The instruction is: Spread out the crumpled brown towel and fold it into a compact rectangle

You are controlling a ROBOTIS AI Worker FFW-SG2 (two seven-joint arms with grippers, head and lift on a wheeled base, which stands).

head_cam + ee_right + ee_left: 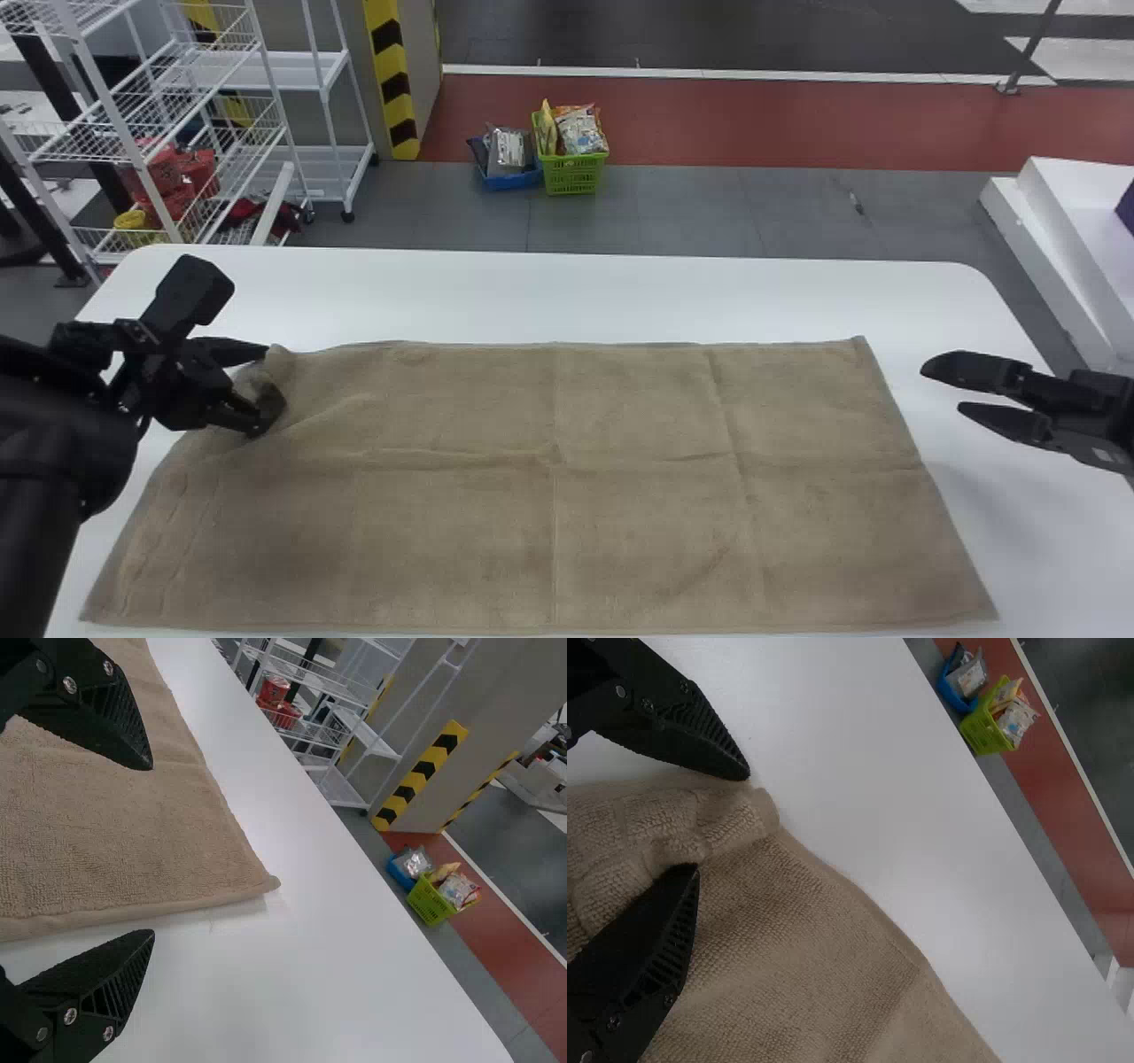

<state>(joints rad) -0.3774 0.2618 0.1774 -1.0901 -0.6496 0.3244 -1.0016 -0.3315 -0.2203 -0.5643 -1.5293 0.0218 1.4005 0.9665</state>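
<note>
On the white table (576, 288) in the head view, the brown towel (576, 514) lies mostly flat, its far left corner bunched at the left gripper (270, 379); the right gripper (943, 387) is beyond its right edge. Left wrist view: fingers (700, 734) wide, cloth between. Right wrist view: fingers wide.

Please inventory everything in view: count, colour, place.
towel: one, brown, spread on table, far left corner bunched
table: one, white, under towel
shelving: count unclear, white, beyond table's left end
packages: several, red, on shelving
basket: one, green, on floor, holding packets
bin: one, blue, beside basket
pillar: one, grey, yellow-black stripes, beside shelving
platform: one, white, far right
floor: grey and red, beyond table
left tool: one, black, at bunched corner
right tool: one, black, right of towel
</note>
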